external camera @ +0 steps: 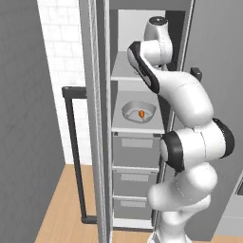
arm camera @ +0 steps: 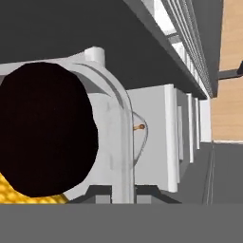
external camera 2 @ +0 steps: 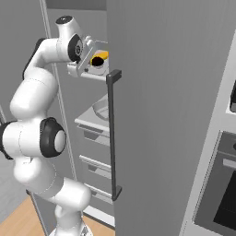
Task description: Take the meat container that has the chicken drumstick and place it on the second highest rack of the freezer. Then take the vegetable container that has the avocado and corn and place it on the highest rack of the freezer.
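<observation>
The danger now is the rim of the vegetable container [arm camera: 116, 123] catching the front edge of the highest rack [external camera: 124, 71] — tip it there and the avocado [arm camera: 45, 130] and corn [arm camera: 19, 194] roll out. The freezer [external camera: 142, 142] opening is narrow too, so the arm could clip the door frame. The gripper [external camera 2: 85, 57] is clenched tight on that container's rim; the avocado sits right in front of it, the corn just beyond at the tray's far side. Well below the gripper, on the second highest rack [external camera: 133, 126], the meat container [external camera: 138, 111] with the chicken drumstick [external camera: 141, 114] is already parked.
</observation>
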Controlling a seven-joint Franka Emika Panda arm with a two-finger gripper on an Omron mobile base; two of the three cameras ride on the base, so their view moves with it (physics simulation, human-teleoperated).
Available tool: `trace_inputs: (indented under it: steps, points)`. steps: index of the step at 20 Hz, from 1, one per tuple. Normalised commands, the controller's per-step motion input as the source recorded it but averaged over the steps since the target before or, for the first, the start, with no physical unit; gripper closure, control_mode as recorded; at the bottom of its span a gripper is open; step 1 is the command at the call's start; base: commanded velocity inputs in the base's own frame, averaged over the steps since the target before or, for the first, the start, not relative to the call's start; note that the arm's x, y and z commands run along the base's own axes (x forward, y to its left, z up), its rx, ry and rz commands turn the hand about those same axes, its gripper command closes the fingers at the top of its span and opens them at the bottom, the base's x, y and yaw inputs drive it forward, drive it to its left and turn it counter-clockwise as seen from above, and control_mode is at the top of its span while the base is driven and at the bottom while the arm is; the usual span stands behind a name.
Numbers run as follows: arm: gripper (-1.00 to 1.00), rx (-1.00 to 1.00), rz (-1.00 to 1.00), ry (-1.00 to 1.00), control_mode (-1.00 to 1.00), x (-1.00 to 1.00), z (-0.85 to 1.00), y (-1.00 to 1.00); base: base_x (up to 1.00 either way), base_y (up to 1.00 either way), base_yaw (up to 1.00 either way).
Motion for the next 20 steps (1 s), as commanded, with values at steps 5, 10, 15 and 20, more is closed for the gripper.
trace_inputs:
  steps: [5, 10, 15, 20]
  points:
    - [1.0, 0.0, -0.02, 0.11, -1.0, 1.0, -0.14, -0.03, 0.0, 0.0, 0.0]
    - [1.0, 0.0, -0.02, 0.0, -1.0, 0.96, -0.15, 0.0, 0.0, 0.0, 0.0]
    - [-1.0, 0.0, -0.03, 0.0, -1.0, 0.82, -0.19, 0.0, 0.0, 0.0, 0.0]
    - [-1.0, 0.0, -0.01, -0.07, -1.0, 0.34, -0.04, -0.03, 0.0, 0.0, 0.0]
